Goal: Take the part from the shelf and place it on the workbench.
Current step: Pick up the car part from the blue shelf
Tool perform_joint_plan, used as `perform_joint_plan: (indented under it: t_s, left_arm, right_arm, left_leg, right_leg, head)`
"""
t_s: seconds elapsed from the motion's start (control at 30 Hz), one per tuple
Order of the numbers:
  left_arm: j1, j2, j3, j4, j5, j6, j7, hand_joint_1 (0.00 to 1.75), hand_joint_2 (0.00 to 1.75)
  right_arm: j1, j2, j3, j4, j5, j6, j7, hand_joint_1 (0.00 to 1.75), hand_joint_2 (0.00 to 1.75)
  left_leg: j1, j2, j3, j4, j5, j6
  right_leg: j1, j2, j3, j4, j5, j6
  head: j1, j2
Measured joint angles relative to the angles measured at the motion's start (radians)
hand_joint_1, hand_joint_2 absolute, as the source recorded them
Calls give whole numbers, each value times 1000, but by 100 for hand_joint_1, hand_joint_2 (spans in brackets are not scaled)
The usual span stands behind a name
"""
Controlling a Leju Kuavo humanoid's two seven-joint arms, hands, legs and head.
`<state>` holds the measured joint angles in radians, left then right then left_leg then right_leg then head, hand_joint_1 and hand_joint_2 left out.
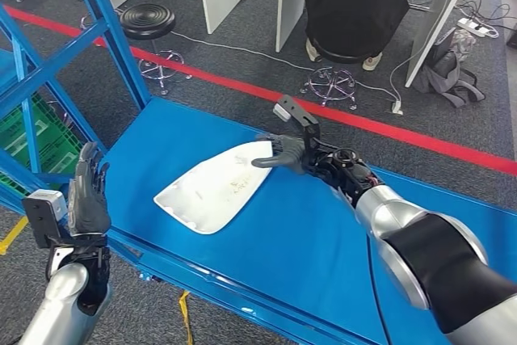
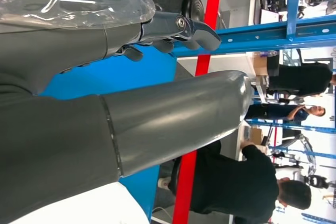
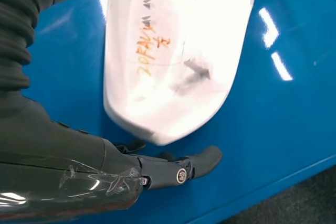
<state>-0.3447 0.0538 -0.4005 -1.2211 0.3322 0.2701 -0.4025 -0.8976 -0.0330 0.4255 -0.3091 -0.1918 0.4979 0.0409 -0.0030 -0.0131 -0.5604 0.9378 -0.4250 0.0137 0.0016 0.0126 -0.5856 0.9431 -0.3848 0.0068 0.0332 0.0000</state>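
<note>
While the right hand (image 1: pixel 292 151) is reaching in from the right of the head view, just above centre, its dark fingers are lying at the upper right end of the white part (image 1: pixel 215 187), and whether they are pinching that edge or only touching it cannot be told. In the right wrist view the thumb is passing over one end of the part (image 3: pixel 174 51) while the fingers (image 3: pixel 186 166) are stretching out straight just beside its rounded edge, on the blue surface (image 3: pixel 273 114); a true grip is not showing there either. Orange handwriting is showing on the part's pale face.

The part is lying flat on the blue surface (image 1: pixel 304 248), a little left of centre in the head view, its long axis running from lower left to upper right.

The left hand (image 1: pixel 89 191) is hanging at the lower left of the head view, off the near edge of the surface, fingers pointing up and spread, holding nothing. In the left wrist view its fingers (image 2: pixel 186 27) are extending straight with nothing between them and the thick thumb.

At the far left of the head view the blue shelf frame (image 1: pixel 103 18) is rising, with a green crate (image 1: pixel 52 139) behind its bars. Beyond the surface a red floor line (image 1: pixel 390 127) is crossing the grey carpet, two black stools (image 1: pixel 148 22) are standing at the upper left, and a person in black (image 1: pixel 356 2) is sitting at a white desk at the top centre.
</note>
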Motion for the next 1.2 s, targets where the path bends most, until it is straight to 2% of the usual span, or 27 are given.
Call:
perform_joint_plan:
  t_s: [0.77, 1.2]
  left_arm:
    - [1, 0, 0, 0, -6, -4, 1, 0, 0]
    - [1, -3, 0, 0, -8, -1, 3, 0, 0]
  right_arm:
    - [2, 6, 45, 7, 73, -108, 69, 0, 175]
    - [7, 7, 72, 9, 89, -114, 75, 0, 175]
  left_leg:
    - [0, 0, 1, 0, 0, 0]
    - [0, 0, 2, 0, 0, 0]
  right_leg:
    - [0, 0, 0, 0, 0, 0]
    - [0, 0, 2, 0, 0, 0]
  head:
    - [0, 0]
    - [-1, 0]
